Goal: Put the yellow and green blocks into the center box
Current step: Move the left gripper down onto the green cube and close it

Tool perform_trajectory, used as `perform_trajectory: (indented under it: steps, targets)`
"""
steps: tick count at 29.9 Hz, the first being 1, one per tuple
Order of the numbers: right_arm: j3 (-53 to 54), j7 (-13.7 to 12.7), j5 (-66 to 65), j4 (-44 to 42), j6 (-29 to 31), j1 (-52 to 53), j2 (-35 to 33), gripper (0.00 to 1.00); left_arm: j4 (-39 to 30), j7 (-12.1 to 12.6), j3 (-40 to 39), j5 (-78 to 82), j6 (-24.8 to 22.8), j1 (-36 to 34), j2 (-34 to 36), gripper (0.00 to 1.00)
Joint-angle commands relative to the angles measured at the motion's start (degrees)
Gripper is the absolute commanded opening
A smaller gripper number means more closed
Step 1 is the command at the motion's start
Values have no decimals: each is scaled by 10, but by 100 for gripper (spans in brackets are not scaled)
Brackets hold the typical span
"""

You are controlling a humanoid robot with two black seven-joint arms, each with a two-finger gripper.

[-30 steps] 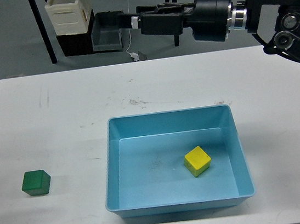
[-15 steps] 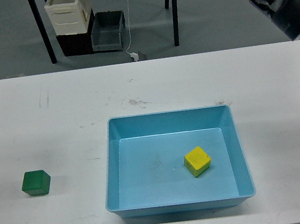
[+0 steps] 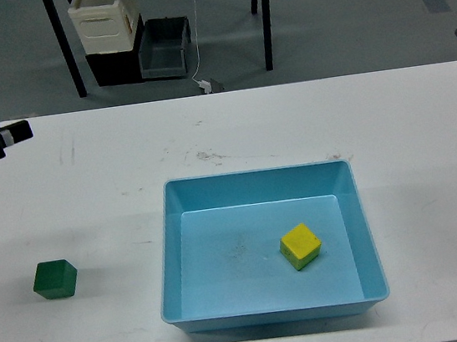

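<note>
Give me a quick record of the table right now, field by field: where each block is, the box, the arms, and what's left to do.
yellow block: inside the blue box, right of its middle
green block: on the white table, left of the box, apart from it
blue box: open, centre of the table
left gripper: at the left edge, above the table, holding nothing
right gripper: only an arm part at the right edge
remaining: green block not yet in the box

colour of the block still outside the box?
Green, on the table left of the blue box; head view.
</note>
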Motion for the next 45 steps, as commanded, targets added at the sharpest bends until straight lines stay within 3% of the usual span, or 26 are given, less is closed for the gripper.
perform_trajectory:
  steps: [1, 12, 21, 28, 45]
  targets:
    - [26, 1, 0, 8, -3, -46, 5, 100, -6, 0, 60, 91, 11, -9, 2, 100]
    - [34, 1, 1, 7, -45, -99, 17, 100, 1, 0, 185, 213, 30, -16, -2, 100]
    - [34, 1, 1, 7, -46, -106, 36, 100, 26, 0, 238, 229, 32, -19, -11, 100]
    - [33, 1, 1, 7, -51, -109, 41, 100, 94, 0, 248, 251, 58, -19, -42, 100]
    - [32, 1, 1, 6, -60, -113, 45, 100, 98, 0, 264, 234, 53, -30, -94, 100]
